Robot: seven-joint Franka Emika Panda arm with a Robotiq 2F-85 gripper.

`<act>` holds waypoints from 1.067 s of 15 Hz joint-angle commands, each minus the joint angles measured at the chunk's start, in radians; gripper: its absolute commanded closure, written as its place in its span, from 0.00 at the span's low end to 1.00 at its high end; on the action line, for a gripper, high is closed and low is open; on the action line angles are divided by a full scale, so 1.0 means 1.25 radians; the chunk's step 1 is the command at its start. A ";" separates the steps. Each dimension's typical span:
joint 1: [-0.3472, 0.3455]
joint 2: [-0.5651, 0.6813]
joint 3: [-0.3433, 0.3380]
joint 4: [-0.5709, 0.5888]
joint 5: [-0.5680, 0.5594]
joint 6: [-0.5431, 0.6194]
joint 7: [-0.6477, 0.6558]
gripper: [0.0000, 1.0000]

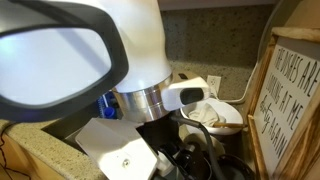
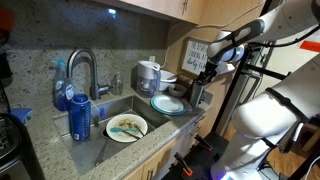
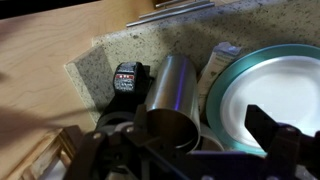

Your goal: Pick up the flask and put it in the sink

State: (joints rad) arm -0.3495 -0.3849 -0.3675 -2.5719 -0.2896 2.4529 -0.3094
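The flask [image 3: 172, 95] is a stainless steel cylinder standing on the counter beside a teal-rimmed white plate [image 3: 275, 90]. In the wrist view my gripper [image 3: 200, 128] is open. Its left finger is by the flask's left side and its right finger hangs over the plate, so the flask's open mouth sits between the jaws, nearer the left one. In an exterior view the gripper [image 2: 203, 76] hangs just above the flask [image 2: 196, 97] at the counter's right end. The sink [image 2: 100, 140] lies to the left of it, with a plate of food [image 2: 127, 127] in it.
A faucet [image 2: 84, 68] and a blue water bottle [image 2: 80, 118] stand at the sink. A small black device [image 3: 126, 77] lies next to the flask. A framed sign [image 1: 292, 95] leans nearby. A white pitcher [image 2: 148, 75] stands behind the plates. The arm [image 1: 90, 50] blocks most of an exterior view.
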 commanded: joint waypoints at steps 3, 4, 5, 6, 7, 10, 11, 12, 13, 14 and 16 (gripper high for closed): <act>-0.004 0.045 -0.010 0.013 0.003 0.060 -0.006 0.00; -0.004 0.053 -0.010 0.015 0.004 0.068 -0.006 0.00; -0.002 0.060 -0.010 0.018 0.006 0.073 -0.006 0.00; -0.001 0.067 -0.010 0.021 0.008 0.076 -0.007 0.00; -0.001 0.074 -0.009 0.024 0.007 0.081 -0.005 0.00; 0.002 0.096 -0.008 0.036 0.011 0.088 -0.005 0.00; 0.002 0.103 -0.008 0.040 0.011 0.090 -0.004 0.00; 0.004 0.110 -0.007 0.044 0.014 0.090 -0.005 0.00; 0.007 0.117 -0.007 0.048 0.017 0.090 -0.006 0.00; 0.008 0.122 -0.006 0.052 0.017 0.091 -0.005 0.00; 0.012 0.134 -0.002 0.061 0.020 0.092 -0.003 0.00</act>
State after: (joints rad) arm -0.3417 -0.2522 -0.3769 -2.5244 -0.2842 2.5518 -0.3094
